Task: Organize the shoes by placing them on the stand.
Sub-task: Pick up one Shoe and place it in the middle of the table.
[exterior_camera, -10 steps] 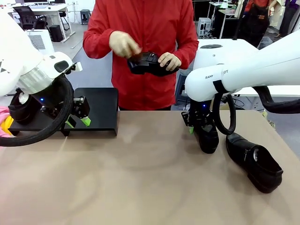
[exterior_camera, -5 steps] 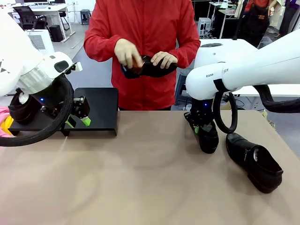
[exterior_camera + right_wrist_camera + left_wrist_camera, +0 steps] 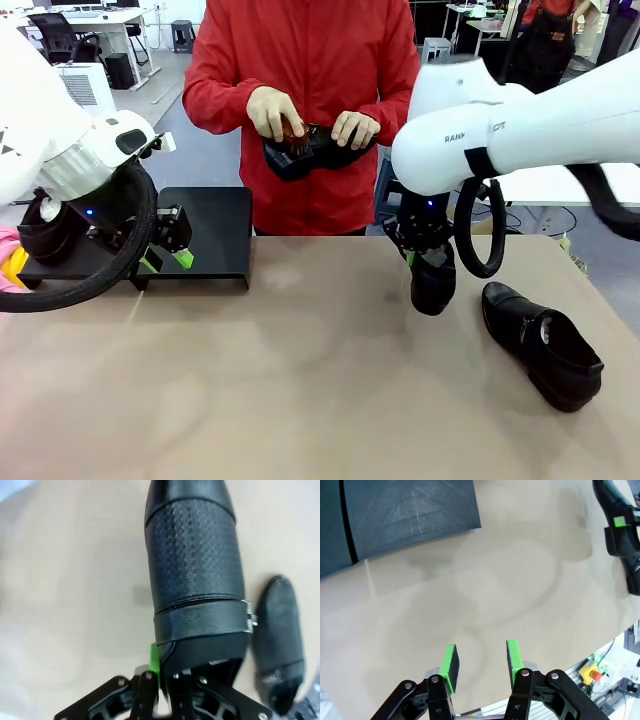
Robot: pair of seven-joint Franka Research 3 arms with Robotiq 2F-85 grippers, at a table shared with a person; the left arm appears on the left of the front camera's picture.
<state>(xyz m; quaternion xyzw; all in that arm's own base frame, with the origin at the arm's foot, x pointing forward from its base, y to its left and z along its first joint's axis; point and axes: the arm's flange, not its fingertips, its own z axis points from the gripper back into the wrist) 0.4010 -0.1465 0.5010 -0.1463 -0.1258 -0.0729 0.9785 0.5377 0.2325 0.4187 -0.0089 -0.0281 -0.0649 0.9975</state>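
Find right claw (image 3: 424, 262) clenched on the heel end of one shoe (image 3: 433, 290). Note that shoe hanging toe-down, right of the middle of the worktop (image 3: 300, 400) and nearer its far edge. Looks just clear of the surface, with a faint shadow beside it. From the right wrist, see one green pad (image 3: 154, 659) pressed against the side of the heel collar and the embossed upper running away toward the toe.

Spot a second shoe (image 3: 545, 345) lying on the worktop close to the right edge, just beside the held one but apart from it, a small pale patch showing in its dark opening.

Find the stand (image 3: 215, 225) at the far left corner. Note a third shoe (image 3: 45, 235) on its left end, partly hidden behind the left arm.

See left claw (image 3: 166, 250) released, pads apart with nothing between them. Hovers at the stand's near edge, bare worktop below it in the wrist view.

Beyond the far edge, note a person holding a fourth shoe (image 3: 320, 155) off the worktop, one hand (image 3: 270, 110) over a small brown object (image 3: 293, 132), other hand (image 3: 355, 128) on the shoe.
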